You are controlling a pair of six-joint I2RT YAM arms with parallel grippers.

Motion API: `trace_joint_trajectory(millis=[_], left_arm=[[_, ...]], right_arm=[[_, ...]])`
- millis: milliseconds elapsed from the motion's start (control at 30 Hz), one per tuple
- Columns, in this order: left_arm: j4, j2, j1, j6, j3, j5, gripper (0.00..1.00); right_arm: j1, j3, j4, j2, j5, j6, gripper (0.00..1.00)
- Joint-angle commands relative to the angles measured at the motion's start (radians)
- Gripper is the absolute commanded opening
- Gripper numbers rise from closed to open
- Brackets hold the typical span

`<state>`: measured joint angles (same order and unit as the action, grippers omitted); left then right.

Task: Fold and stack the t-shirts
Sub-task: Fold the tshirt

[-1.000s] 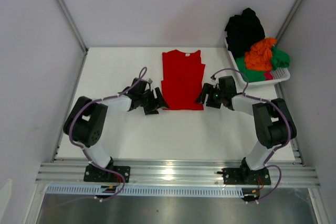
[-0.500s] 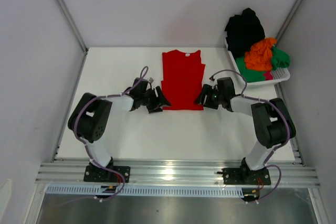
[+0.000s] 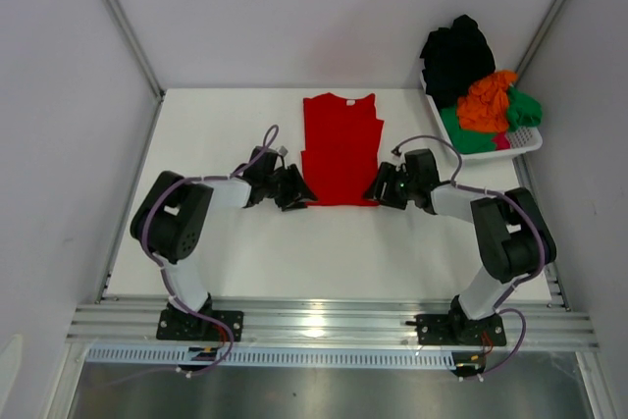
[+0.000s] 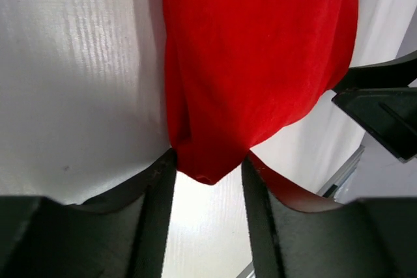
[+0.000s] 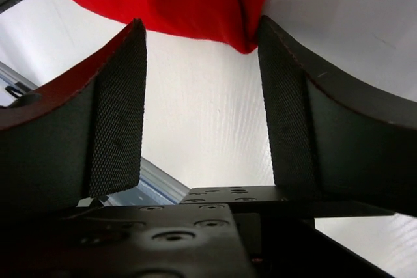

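Two hem corners facing the table's point(image 3: 216, 134) near edge should suit this soft, limp red t-shirt point(image 3: 340, 149): left gripper point(image 4: 208, 157) pinches one; right gripper point(image 5: 201, 30) gapes at the other.

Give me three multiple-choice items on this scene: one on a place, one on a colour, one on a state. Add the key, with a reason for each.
1. Where on the table does the white basket stand?
A. At its far right corner.
B. At its near left corner.
C. In the middle, between the arms.

2. What colour is the t-shirt lying flat on the table?
A. Black.
B. Red.
C. Green.

3. In what state is the right gripper?
A. Shut, with nothing between its fingers.
B. Clamped on orange cloth.
C. Open, with the flat t-shirt's corner at its fingertips.

Key:
1 A: the top view shows the basket at the far right edge.
2 B: every view shows the flat t-shirt as red.
3 C: the right wrist view shows a wide gap between the fingers, with the red corner at their tips.
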<state>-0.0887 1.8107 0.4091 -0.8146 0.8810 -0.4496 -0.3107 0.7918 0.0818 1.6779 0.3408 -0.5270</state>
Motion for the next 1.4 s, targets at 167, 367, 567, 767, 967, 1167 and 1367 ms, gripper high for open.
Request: trace_joint_trajectory(millis=[167, 367, 567, 767, 967, 1167, 1367], left_arm=[[0.026, 0.012, -0.001, 0.026, 0.016, 0.026, 0.38], [0.04, 0.016, -0.003, 0.048, 0.032, 0.034, 0.01], [0.064, -0.072, 0.01, 0.054, -0.048, 0.041, 0.01], [0.081, -0.304, 0.077, 0.023, -0.221, 0.097, 0.01], [0.228, -0.535, 0.223, -0.043, -0.304, 0.212, 0.01], [0.44, -0.816, 0.349, -0.149, -0.347, 0.356, 0.01], [0.576, -0.883, 0.356, -0.114, -0.217, 0.445, 0.01]], right_arm=[[-0.024, 0.001, -0.063, 0.132, -0.037, -0.018, 0.33], [-0.028, -0.012, -0.117, 0.069, -0.048, -0.008, 0.0], [-0.06, -0.043, -0.175, -0.029, -0.046, -0.005, 0.0], [-0.096, -0.179, -0.217, -0.184, -0.042, -0.056, 0.0], [-0.136, -0.319, -0.335, -0.472, -0.066, -0.131, 0.0], [-0.143, -0.338, -0.509, -0.78, -0.069, -0.22, 0.0], [-0.145, -0.226, -0.591, -0.888, -0.115, -0.246, 0.0]])
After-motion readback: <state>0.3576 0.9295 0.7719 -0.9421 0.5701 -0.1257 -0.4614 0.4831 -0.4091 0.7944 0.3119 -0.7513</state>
